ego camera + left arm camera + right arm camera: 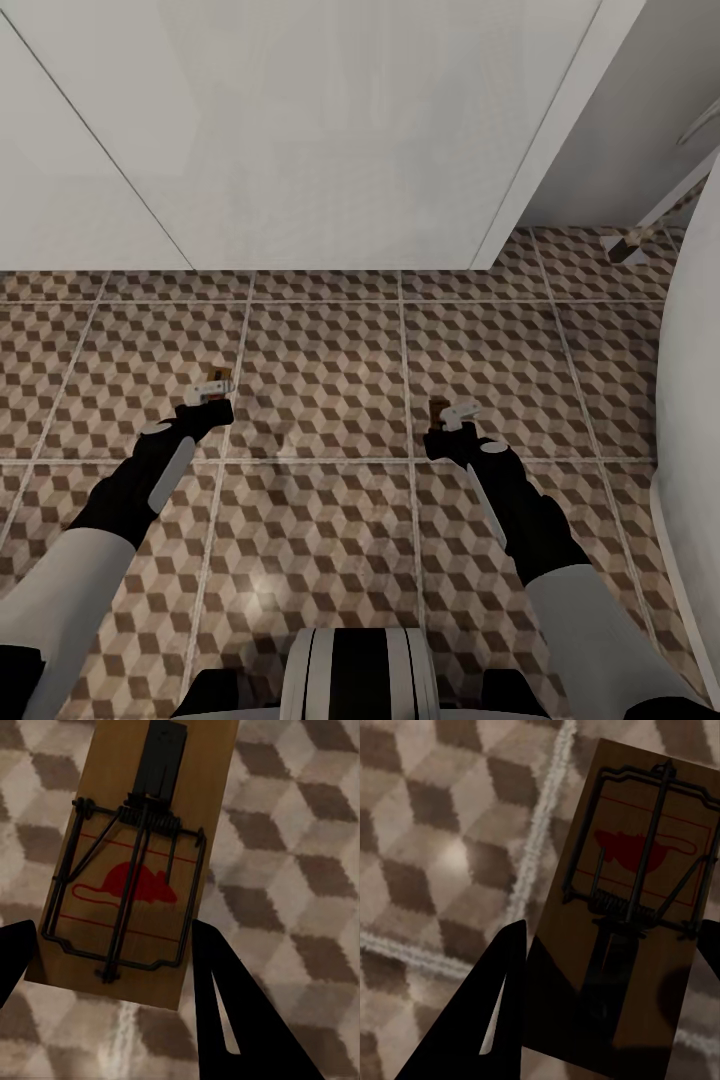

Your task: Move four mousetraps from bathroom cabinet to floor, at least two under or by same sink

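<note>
My left gripper point(210, 392) is shut on a mousetrap point(222, 379), a brown wooden board with a dark wire spring and a red mouse print point(127, 870). It sits between the two black fingers point(225, 1005). My right gripper point(455, 412) is shut on a second mousetrap point(438, 408), which the right wrist view shows close up point(637, 907) beside a black finger point(491, 1020). Both traps hang a little above the bathroom floor point(320, 380) of brown-and-beige cube tiles. The cabinet is out of view. I cannot tell whether the white faces ahead belong to the sink.
Flat white panels point(300, 130) rise straight ahead at the far edge of the tiles. A curved white body point(690, 400) stands close on the right. A small metal fitting point(628, 247) lies in the far right gap. Open tiles stretch between and before my arms.
</note>
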